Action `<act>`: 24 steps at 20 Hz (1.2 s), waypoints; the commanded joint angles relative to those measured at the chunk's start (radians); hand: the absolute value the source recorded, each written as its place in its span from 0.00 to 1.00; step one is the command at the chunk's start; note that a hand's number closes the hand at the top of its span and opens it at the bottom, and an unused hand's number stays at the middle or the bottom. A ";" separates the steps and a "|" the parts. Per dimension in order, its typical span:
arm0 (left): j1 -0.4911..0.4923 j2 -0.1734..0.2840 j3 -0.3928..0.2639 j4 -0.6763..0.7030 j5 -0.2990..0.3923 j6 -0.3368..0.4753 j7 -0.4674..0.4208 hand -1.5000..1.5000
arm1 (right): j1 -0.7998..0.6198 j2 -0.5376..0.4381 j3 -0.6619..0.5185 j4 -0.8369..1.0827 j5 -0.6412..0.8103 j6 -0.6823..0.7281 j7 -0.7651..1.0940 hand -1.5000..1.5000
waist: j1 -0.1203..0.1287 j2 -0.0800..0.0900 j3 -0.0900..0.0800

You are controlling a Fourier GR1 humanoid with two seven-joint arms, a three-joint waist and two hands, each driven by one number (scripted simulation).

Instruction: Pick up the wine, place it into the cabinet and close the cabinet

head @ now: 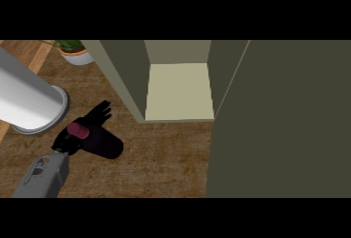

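Observation:
The wine bottle (104, 143) is dark maroon with a pinkish cap and stands upright on the wooden counter (165, 158), left of the cabinet. My left hand (93, 118) comes in from the lower left and sits against the bottle's far left side. Its fingers (100, 110) stretch straight past the bottle toward the cabinet, not curled round it. The cabinet (179, 90) stands open with a pale bare shelf inside. Its olive door (281, 116) is swung out and fills the right of the view. My right hand does not show.
A large white cylinder on a grey round base (27, 100) stands at the left, close behind the hand. A potted plant (75, 53) sits at the back left. The cabinet's side wall (122, 79) rises between the bottle and the shelf.

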 commanded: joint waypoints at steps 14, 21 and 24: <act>-0.051 -0.109 0.053 0.212 0.067 -0.015 -0.031 0.00 | 0.047 -0.001 0.029 -0.244 0.011 -0.031 0.123 0.00 | 0.004 0.005 -0.008; -0.078 -0.115 0.052 0.226 0.067 -0.012 -0.047 1.00 | 0.044 -0.049 -0.104 -0.237 -0.129 0.028 0.096 0.00 | 0.010 0.006 -0.006; -0.083 -0.118 0.030 0.213 0.032 0.023 -0.092 1.00 | 0.049 -0.014 -0.001 -0.218 0.001 -0.010 0.088 0.00 | 0.009 0.005 -0.007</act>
